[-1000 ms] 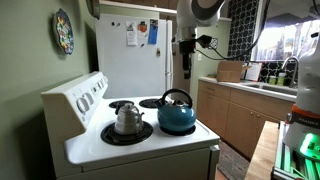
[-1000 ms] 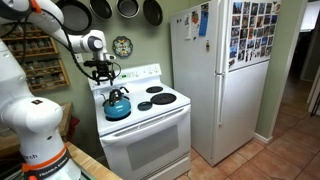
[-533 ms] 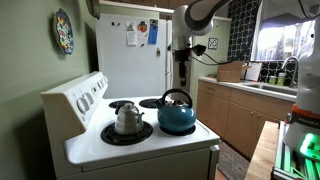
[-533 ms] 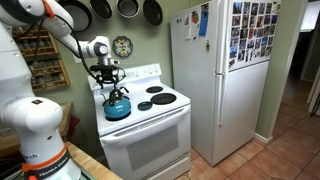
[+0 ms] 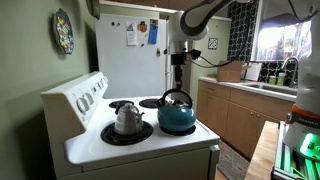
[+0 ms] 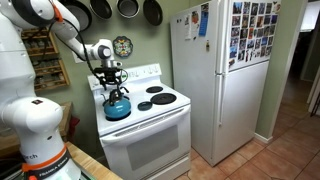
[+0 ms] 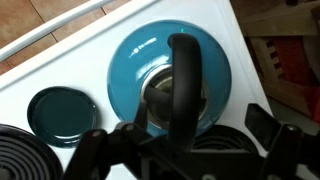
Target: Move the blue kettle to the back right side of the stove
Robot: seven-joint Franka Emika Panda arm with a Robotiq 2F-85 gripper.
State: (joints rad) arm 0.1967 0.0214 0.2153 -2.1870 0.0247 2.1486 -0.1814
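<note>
The blue kettle [image 5: 177, 116] sits on a front burner of the white stove [image 5: 140, 152], its dark arched handle up. It shows in both exterior views [image 6: 117, 106]. My gripper [image 6: 112, 83] hangs just above the handle and holds nothing. In the wrist view the kettle [image 7: 150, 55] fills the middle, seen from above. The handle runs down between my spread fingers [image 7: 180, 142], so the gripper is open. The back burners and the knob panel [image 5: 85, 98] show behind the kettle.
A shiny silver pot with a knobbed lid [image 5: 127, 118] stands on the burner beside the kettle. A round teal disc [image 7: 60, 110] lies on the stove top near the kettle. A white refrigerator [image 6: 225, 80] stands next to the stove. Pans hang on the wall above [image 6: 125, 8].
My gripper has come down and across toward the kettle and now hangs over its handle. The kettle and pot have not moved.
</note>
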